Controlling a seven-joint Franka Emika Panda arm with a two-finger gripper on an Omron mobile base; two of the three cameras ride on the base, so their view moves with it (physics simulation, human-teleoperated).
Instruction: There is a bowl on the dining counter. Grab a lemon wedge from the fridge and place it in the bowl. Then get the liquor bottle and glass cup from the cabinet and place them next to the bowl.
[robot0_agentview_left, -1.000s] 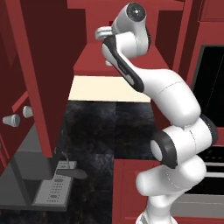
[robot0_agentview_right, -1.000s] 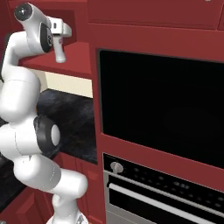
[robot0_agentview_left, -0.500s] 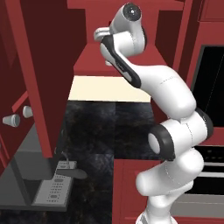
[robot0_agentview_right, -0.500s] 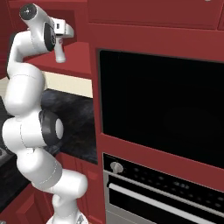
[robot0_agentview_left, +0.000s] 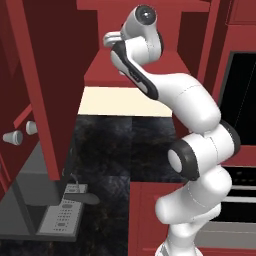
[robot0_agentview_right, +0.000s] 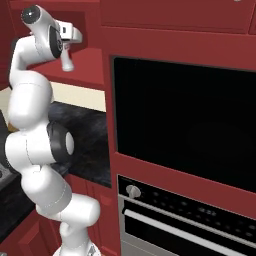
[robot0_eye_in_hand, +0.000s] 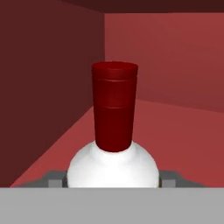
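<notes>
One liquor bottle (robot0_eye_in_hand: 113, 168) seen directly ahead of claw (robot0_eye_in_hand: 113, 183), upright, red top pointing away from hand, white shoulder set between finger tips (robot0_eye_in_hand: 53, 178). Tips seen just beside shoulder on both sides; contact cannot be told, so grip state cannot be told. Claw reached into open red cabinet (robot0_eye_in_hand: 175, 65); cabinet floor below bottle, back wall beyond.

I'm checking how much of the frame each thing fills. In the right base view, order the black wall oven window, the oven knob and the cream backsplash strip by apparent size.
1. Black wall oven window, by far the largest.
2. Cream backsplash strip.
3. Oven knob, smallest.
</notes>
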